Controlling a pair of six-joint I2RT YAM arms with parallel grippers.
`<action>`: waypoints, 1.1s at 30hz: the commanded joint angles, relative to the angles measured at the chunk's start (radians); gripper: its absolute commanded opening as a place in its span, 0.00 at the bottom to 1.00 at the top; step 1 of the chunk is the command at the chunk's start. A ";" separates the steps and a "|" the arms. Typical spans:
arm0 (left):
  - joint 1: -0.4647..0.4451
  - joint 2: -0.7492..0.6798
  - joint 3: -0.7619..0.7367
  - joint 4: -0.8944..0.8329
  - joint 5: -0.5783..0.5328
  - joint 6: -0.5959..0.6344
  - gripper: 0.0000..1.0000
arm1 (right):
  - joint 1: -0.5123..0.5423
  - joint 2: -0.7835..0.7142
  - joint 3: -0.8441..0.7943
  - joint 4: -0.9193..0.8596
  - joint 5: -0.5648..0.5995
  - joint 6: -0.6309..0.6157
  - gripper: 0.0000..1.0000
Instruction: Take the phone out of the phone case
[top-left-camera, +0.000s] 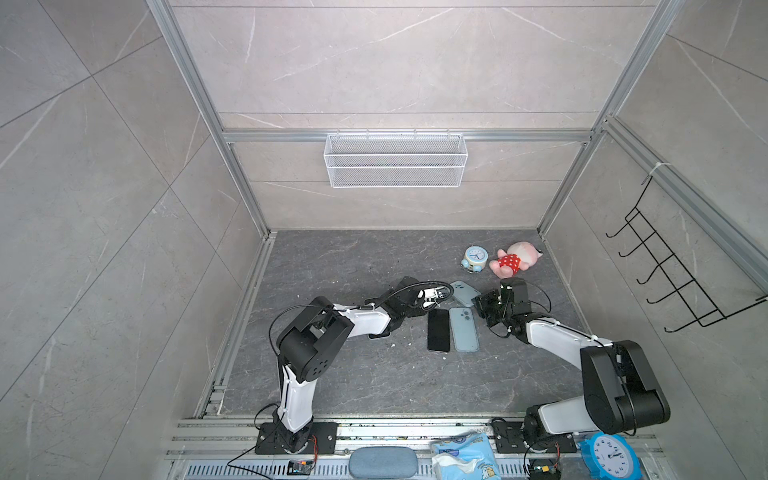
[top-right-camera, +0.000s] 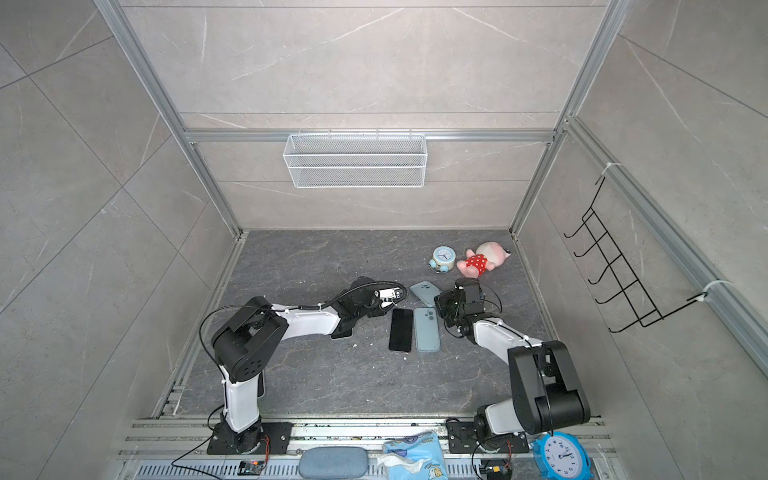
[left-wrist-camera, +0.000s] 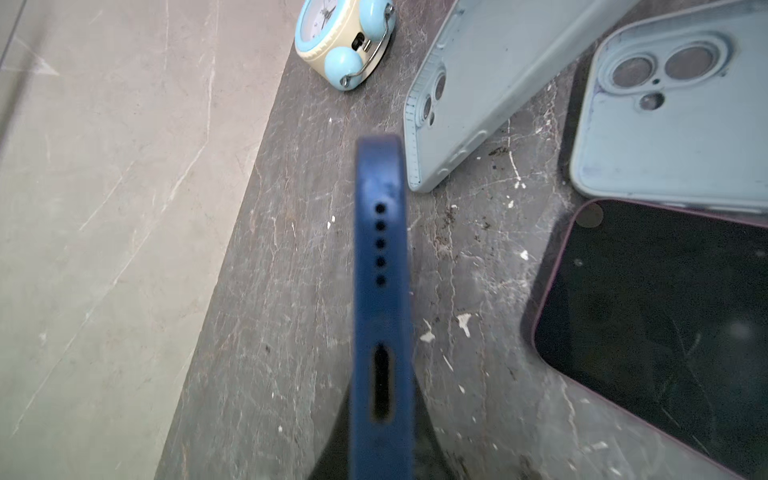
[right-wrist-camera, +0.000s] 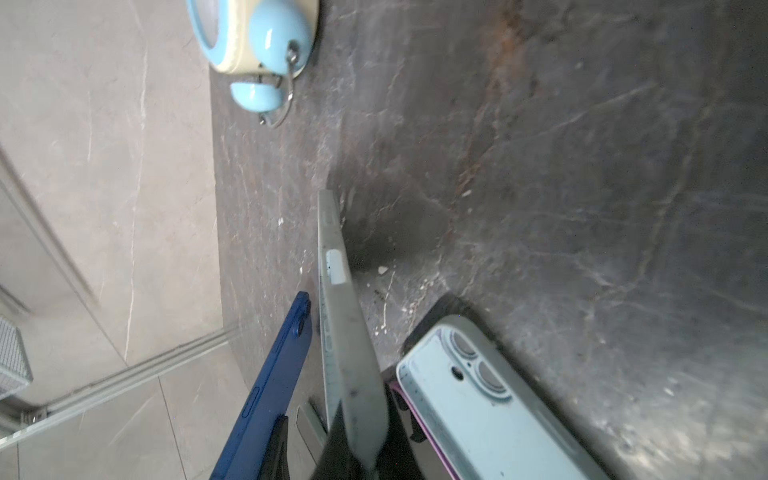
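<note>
Left fingers (left-wrist-camera: 338, 453) clench the blue phone (left-wrist-camera: 382, 291); right fingers (right-wrist-camera: 332, 457) clench the pale case (right-wrist-camera: 345, 332), just beside it above the table (top-left-camera: 353, 374) (apparently already parted). Next, I judge: widen the gap, then set both down.

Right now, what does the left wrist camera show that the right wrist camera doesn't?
Only the left wrist view: the end of the dark blue phone, with its row of holes and port slot. Only the right wrist view: that phone's long side, the right tool gripping the pale case edge-on, and a mesh basket corner. Both: the alarm clock, the pale case, the flat light blue case, the purple-rimmed phone.
</note>
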 joint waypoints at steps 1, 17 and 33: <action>0.029 0.042 0.060 0.235 0.124 0.176 0.00 | -0.004 0.057 0.020 0.093 0.093 0.107 0.00; 0.086 0.278 0.207 0.240 0.178 0.375 0.13 | 0.002 0.291 0.163 0.136 -0.009 0.163 0.48; 0.093 0.109 0.043 0.429 0.072 0.142 0.61 | -0.104 0.012 0.165 -0.259 -0.147 -0.298 0.78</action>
